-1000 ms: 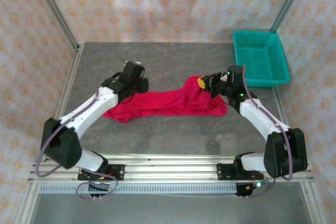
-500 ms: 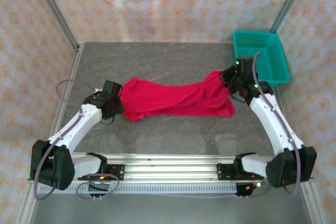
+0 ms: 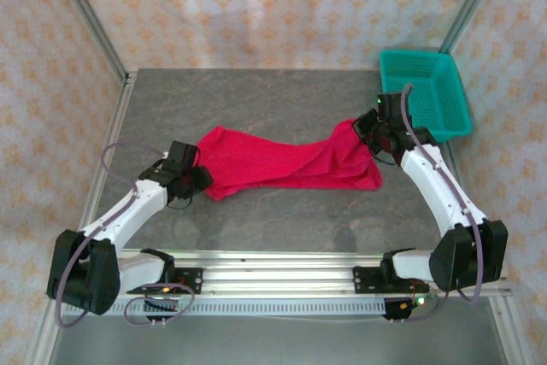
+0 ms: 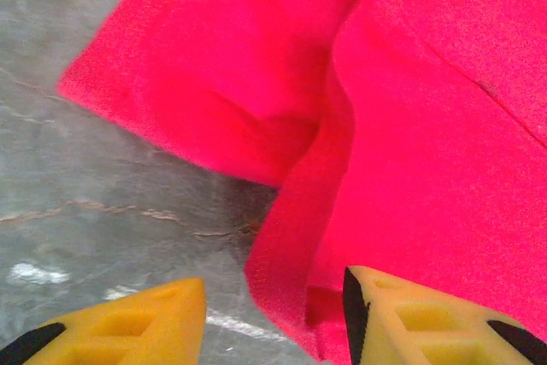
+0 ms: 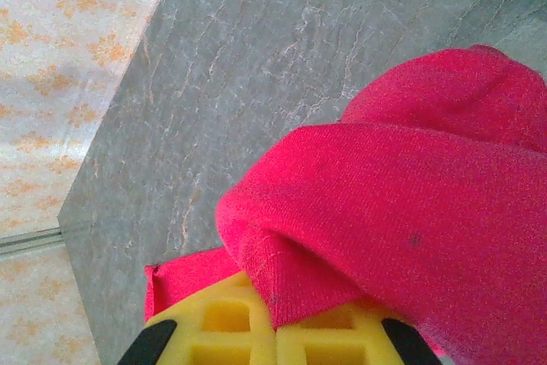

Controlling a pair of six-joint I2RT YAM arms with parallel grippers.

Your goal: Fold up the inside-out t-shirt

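Grey marbled stone forms the table [image 3: 282, 96], walled by pale patterned panels, with a teal basket [image 3: 426, 93] at the upper right of the overhead view. Across the middle of that frame the t-shirt [image 3: 278, 160] lies stretched into a long, wrinkled band of bright red, its left end spread flat on the table and its right end drawn up into a bunched peak. The right hand [image 3: 370, 129] sits at that peak, just beside the basket's near corner; its own camera shows the right hand [image 5: 275, 335] with both yellow fingers pressed together and a thick roll of red cloth gripped at and draped over their tips, so it is clamped shut on the t-shirt. The left hand [image 3: 197, 179] rests low at the band's left end; its wrist camera shows the left hand [image 4: 273, 301] with its yellow fingers [image 4: 145, 322] standing partly apart, a folded edge of red fabric lying in the gap against the right-side finger, not pinched. The overhead view gives the garment's full stretch between both arms, while the wrist views give the weave, a hem-like fold and a thin seam line at the right of the left wrist frame.
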